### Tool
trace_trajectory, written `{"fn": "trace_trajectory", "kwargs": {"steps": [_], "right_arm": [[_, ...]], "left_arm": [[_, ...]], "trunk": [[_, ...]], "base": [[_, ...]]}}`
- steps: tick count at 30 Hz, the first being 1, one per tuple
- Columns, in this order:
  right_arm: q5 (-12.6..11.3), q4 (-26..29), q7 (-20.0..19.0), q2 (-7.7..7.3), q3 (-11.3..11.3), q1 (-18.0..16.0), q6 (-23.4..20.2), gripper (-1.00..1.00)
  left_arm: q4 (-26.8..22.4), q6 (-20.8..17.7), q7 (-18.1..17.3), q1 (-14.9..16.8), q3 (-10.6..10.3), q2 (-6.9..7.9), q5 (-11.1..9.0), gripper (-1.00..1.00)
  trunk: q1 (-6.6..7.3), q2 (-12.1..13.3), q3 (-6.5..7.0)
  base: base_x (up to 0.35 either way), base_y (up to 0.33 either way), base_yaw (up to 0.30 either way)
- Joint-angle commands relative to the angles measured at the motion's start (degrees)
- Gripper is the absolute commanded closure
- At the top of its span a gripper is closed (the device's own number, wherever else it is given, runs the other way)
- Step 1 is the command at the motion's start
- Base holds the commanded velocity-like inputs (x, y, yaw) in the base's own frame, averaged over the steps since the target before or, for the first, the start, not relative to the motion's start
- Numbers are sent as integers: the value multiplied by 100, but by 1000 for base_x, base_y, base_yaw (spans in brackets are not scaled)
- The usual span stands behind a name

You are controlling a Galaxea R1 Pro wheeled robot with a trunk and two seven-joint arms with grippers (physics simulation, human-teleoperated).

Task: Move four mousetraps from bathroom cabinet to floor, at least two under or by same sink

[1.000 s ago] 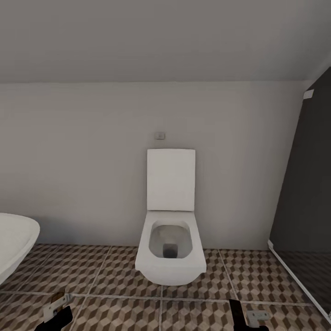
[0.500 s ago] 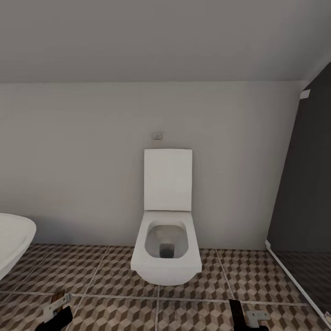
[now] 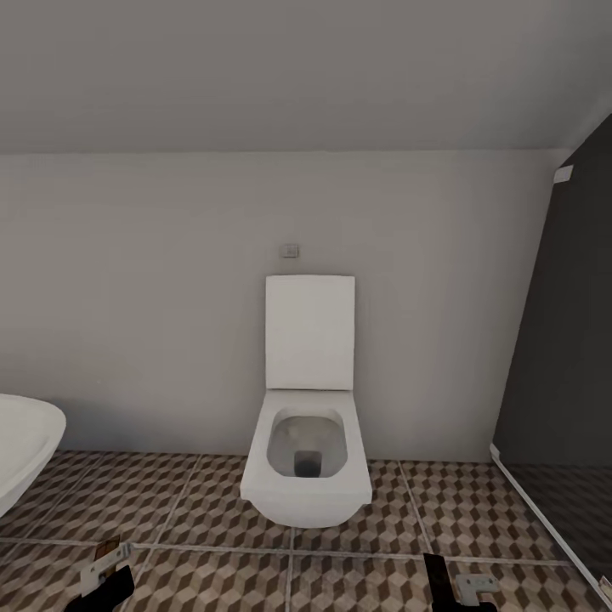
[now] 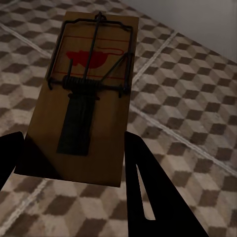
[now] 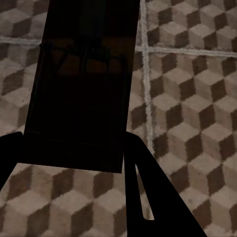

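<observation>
One mousetrap (image 4: pixel 86 94), a tan wooden board with dark wire parts and a red mark, sits clamped between the left tool's (image 4: pixel 74 168) dark fingers above the bathroom floor (image 4: pixel 187 103). A second mousetrap (image 5: pixel 81 84), in deep shadow with its wire faintly visible, is held likewise in the right tool (image 5: pixel 74 168) over the cube-patterned tiles.

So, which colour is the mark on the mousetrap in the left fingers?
Red, on the tan mousetrap; left wrist view shows it best.
</observation>
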State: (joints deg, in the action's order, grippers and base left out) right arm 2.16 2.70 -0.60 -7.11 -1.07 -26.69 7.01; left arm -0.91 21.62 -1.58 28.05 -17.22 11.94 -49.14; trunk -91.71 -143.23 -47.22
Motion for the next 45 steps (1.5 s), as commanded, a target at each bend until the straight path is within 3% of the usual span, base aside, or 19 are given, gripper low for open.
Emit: {"fn": "trace_trajectory", "kwargs": {"steps": [1,6,8,11,15,18,22,28,35,38,42,45], "right_arm": [[12,-4,-13,-1,-12,-4,18,100],[21,38,-28,19,-4,-4,-42,100],[31,97,-36,25,-6,-7,-81,100],[38,438,-32,63,-7,-10,-326,100],[25,1322,-9,89,-9,-9,-1154,100],[29,1827,-4,98,-10,-4,-1656,100],[8,2009,15,155,-8,-29,-1866,100],[-1,2003,207,292,-7,-226,-1954,100],[7,962,364,653,-7,-1222,-1902,100],[12,784,371,727,-7,-1419,-1893,100],[43,689,372,872,-3,-1526,-1888,100],[55,678,370,912,5,-1544,-1888,100]], "left_arm": [[1,7,8,2,-49,1,-37,100],[-34,-24,16,5,-115,-23,9,100],[-78,-97,8,6,-179,-93,115,100],[-455,-442,34,7,-243,-234,466,100],[-1447,-1167,68,9,-262,-268,1078,100],[-1918,-1749,77,32,-263,-273,1372,100],[-2091,-2260,85,49,-257,-315,1519,100],[-2104,-2505,113,291,-255,-389,1604,100],[-1983,-2987,315,789,-255,-448,1657,100],[-1906,-3159,342,893,-258,-536,1706,100],[-1864,-3236,346,950,-263,-677,1997,100],[-1908,-3238,334,959,-258,-702,2128,100]], "trunk": [[1,-3,-6],[1,-3,-6],[1,-3,-6],[1,-3,-6],[1,-3,-6],[1,-3,-6],[1,-3,-6],[1,-3,-6],[1,-3,-6],[1,-3,-6],[1,-3,-6],[1,-3,-6]], "base": [[0,0,0],[0,0,0],[0,0,0],[0,0,0],[0,0,0],[0,0,0],[0,0,0],[0,0,0],[0,0,0],[0,0,0],[0,0,0],[0,0,0]]}}
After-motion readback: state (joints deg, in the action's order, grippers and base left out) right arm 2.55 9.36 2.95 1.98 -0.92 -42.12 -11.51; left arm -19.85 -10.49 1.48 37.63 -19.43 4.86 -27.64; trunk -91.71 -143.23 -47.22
